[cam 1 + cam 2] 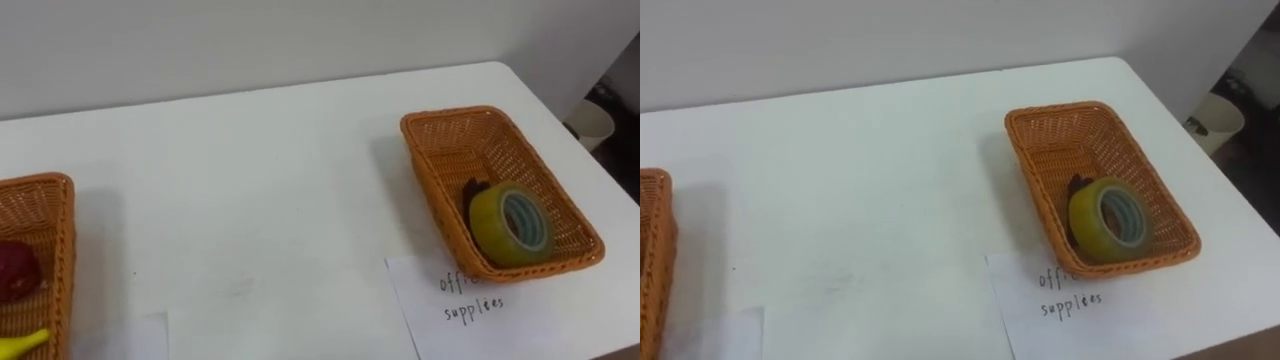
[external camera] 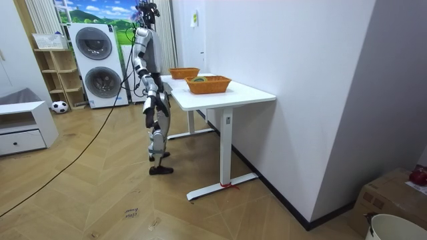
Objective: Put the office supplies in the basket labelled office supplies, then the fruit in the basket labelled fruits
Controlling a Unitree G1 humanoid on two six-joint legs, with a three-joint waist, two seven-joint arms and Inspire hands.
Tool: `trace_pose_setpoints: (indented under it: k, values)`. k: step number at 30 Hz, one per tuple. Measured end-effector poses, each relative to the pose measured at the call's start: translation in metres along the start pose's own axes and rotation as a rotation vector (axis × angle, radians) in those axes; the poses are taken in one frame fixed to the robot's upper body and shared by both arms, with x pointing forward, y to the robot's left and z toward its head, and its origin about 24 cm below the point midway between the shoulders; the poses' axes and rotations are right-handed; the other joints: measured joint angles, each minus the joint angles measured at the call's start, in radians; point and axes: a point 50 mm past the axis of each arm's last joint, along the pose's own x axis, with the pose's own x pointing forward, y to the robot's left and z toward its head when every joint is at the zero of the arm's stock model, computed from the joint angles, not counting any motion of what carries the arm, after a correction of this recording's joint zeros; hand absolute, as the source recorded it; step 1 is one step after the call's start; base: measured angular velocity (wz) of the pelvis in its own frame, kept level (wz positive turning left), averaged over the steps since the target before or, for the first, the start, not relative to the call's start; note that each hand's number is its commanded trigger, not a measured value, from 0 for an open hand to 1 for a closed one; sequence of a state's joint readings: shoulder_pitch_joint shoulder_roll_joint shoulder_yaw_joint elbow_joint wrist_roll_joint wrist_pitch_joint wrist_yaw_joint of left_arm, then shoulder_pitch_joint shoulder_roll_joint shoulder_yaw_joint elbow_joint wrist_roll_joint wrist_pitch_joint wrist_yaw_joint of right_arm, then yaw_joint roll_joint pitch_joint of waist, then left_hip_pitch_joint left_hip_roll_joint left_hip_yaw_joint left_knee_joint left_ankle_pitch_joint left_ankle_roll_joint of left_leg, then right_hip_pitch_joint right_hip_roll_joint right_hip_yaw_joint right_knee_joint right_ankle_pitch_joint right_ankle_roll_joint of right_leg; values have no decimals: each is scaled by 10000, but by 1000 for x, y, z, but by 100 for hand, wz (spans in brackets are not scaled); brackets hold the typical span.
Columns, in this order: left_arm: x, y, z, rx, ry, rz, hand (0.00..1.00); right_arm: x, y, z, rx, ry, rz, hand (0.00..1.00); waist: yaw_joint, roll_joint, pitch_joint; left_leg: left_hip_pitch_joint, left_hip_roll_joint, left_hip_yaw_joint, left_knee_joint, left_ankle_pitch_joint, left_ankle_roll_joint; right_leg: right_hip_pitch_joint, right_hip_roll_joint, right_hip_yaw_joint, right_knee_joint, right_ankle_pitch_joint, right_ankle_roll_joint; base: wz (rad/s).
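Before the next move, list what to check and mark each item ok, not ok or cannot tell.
1. Tape inside the right basket: ok.
2. Red fruit and banana inside the left basket: ok.
3. Dark thing behind the tape is an office supply: cannot tell.
4. Nothing left to sort on the table: ok; besides the baskets, only paper labels lie on it.
5. Robot within reach of the table: ok; in the room view it stands right at the table's edge.
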State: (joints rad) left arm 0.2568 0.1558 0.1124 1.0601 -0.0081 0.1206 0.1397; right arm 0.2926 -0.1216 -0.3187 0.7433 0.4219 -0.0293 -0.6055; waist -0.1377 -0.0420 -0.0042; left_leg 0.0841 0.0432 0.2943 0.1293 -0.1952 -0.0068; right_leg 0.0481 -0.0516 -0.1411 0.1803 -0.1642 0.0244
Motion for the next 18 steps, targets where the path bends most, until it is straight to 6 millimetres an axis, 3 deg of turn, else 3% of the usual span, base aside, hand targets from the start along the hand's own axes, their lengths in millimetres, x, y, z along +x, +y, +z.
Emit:
trace_pose_setpoints:
  k: [3,5,9,13,15,18]
  values:
    - [-1,-5,4,78,-302,-77,0,-3,10,-5,-611,-16,633,0,137,146,8,-17,-26,-21,1,-23,8,46,-11,-2,-112,6,9,1]
    - [-2,-13,8,147,-639,-292,0,-5,19,-11,-1317,14,1176,0,333,460,91,-3,-55,-69,1,-33,26,67,-45,-94,-109,7,13,8]
    - [-3,-23,15,-435,-1005,-620,0,-11,37,-22,-2052,384,2238,0,625,810,130,84,-74,-215,21,-29,22,91,-70,-208,-112,-71,76,9]
    - [-4,-26,19,-640,-1355,-890,0,-17,50,-26,-2443,308,3223,0,767,639,135,102,-106,-548,101,-6,-15,210,-100,-336,-124,-279,21,11]
    - [-4,-25,23,-782,-1655,-893,0,-20,52,-30,-2693,349,3570,0,936,393,123,69,-106,-611,183,-8,-19,238,-108,-387,-142,-305,18,6]
    - [-4,-24,26,-802,-1849,-875,0,-22,55,-31,-2706,264,3851,0,1010,317,101,14,-134,-678,200,-11,-23,246,-125,-433,-134,-298,28,6]
